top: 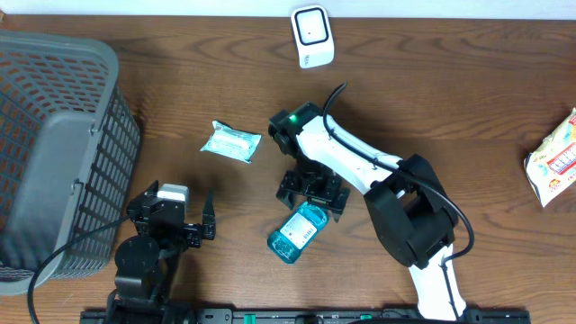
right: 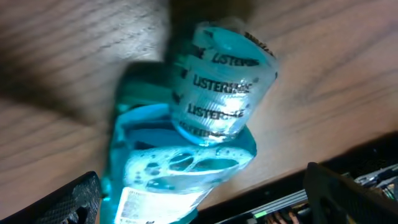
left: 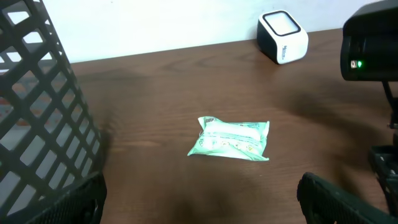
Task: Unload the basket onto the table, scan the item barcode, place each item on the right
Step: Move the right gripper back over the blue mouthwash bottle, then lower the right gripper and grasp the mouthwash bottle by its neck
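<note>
Right gripper, overhead view: we find the jaws spread wide, holding nothing, at the cap end of the mouthwash bottle. The bottle lies on its side on the table, well apart from the scanner and on its robot side, almost in line with it. Left gripper is likewise spread wide and empty, on the robot side of the scanner and to its left. We note a wipes packet between the scanner and the left gripper, a grey basket far left of the scanner, and a snack bag far right of it.

Left wrist view: both fingers sit at the lower corners, wide apart, with bare table between them. The packet lies flat, nearer the camera than the scanner and slightly left of it. The basket wall stands far left of the scanner.

Right wrist view: the bottle lies between the widely set fingers, cap toward the camera. We cannot tell whether either finger touches it.
</note>
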`<move>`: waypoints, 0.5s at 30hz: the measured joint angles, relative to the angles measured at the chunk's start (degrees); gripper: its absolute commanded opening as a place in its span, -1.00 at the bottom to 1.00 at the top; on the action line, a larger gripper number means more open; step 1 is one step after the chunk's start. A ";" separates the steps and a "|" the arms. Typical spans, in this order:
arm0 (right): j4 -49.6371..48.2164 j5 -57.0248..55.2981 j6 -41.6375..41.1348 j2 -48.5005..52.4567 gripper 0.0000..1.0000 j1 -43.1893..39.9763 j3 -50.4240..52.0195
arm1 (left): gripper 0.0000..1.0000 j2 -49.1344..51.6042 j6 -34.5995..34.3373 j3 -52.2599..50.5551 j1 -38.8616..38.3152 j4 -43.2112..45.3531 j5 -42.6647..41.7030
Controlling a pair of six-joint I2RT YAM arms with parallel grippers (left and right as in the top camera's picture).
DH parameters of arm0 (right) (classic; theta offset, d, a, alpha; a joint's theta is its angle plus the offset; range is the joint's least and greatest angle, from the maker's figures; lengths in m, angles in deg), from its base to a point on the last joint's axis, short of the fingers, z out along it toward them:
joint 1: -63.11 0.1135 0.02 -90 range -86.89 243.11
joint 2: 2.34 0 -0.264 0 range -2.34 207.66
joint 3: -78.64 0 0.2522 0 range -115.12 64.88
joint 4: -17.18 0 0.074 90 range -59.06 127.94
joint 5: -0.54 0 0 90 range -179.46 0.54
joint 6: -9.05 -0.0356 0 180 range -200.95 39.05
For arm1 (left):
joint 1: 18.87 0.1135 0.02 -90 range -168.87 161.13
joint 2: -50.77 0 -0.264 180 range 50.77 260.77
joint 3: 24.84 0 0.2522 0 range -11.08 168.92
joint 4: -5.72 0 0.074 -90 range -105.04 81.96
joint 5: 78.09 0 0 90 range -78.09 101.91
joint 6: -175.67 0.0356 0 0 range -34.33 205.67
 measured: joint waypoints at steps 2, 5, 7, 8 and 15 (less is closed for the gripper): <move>-2.27 -0.57 -0.09 0.00 0.99 0.44 1.14 | 0.96 0.00 0.00 0.00 0.00 0.00 0.00; -6.08 -0.92 -0.24 0.00 0.99 1.16 3.21 | 0.96 0.00 0.00 0.00 0.00 0.00 0.00; -8.41 -0.42 -0.26 0.00 0.99 1.68 5.25 | 0.96 0.00 0.00 0.00 0.00 0.02 0.00; -8.94 0.22 -0.28 -0.17 0.98 1.84 5.88 | 0.96 0.00 0.00 0.00 0.00 -0.02 0.00; -12.26 2.47 -0.48 -1.64 0.50 1.90 8.92 | 0.96 0.00 0.00 0.00 0.00 0.00 0.00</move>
